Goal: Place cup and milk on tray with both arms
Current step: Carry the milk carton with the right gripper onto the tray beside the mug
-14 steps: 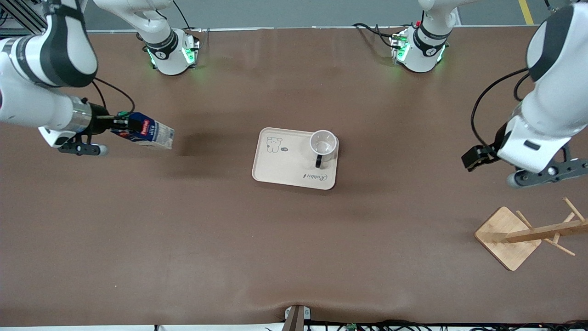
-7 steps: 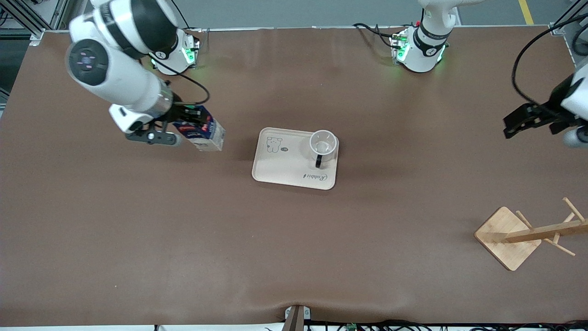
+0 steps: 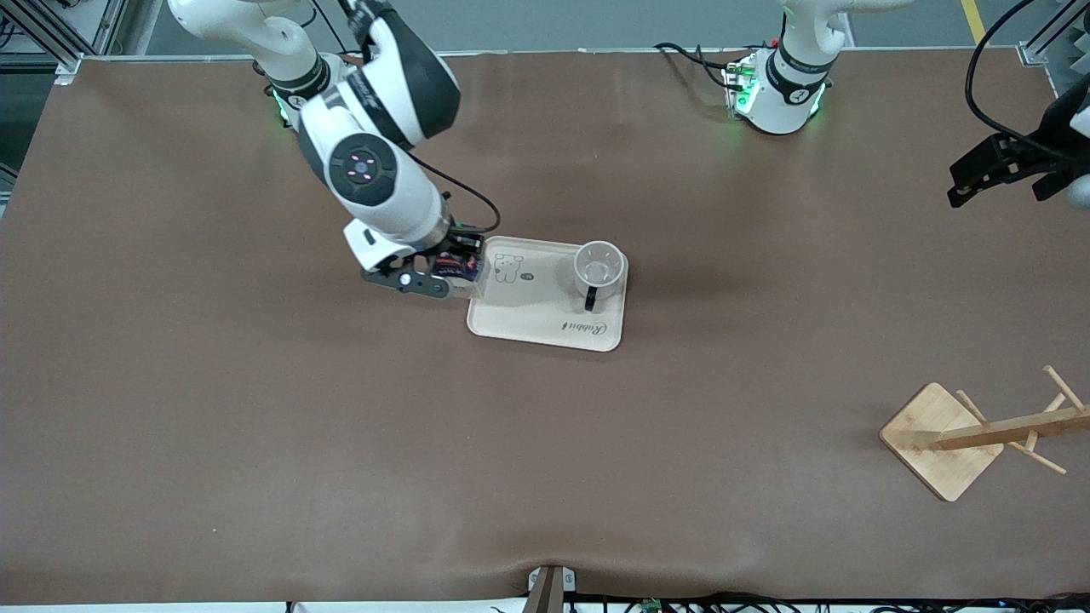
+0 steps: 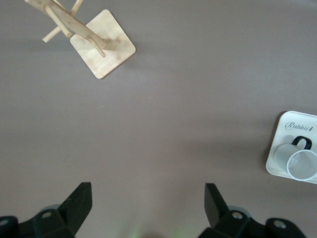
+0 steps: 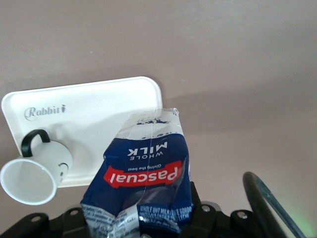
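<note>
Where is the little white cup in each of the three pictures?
Front view: the cup stands on the tray, at the corner toward the left arm's end, handle pointing at the camera.
Left wrist view: the cup is at the picture's edge, on the tray corner.
Right wrist view: the cup is beside the milk.
Shared landmark: the word "Rabbit" printed by the cup's handle.

One tray [image 3: 545, 319], cream, with one cup [image 3: 599, 266] standing on it toward its 2 o'clock corner. One milk [image 5: 143, 173] carton, at the tray's 9 o'clock edge. One wooden rack [image 3: 971, 436], at about 4 o'clock from the tray. Two robot arms, so two grippers: the right gripper [image 3: 443, 264] and the left gripper [image 4: 146, 210].
</note>
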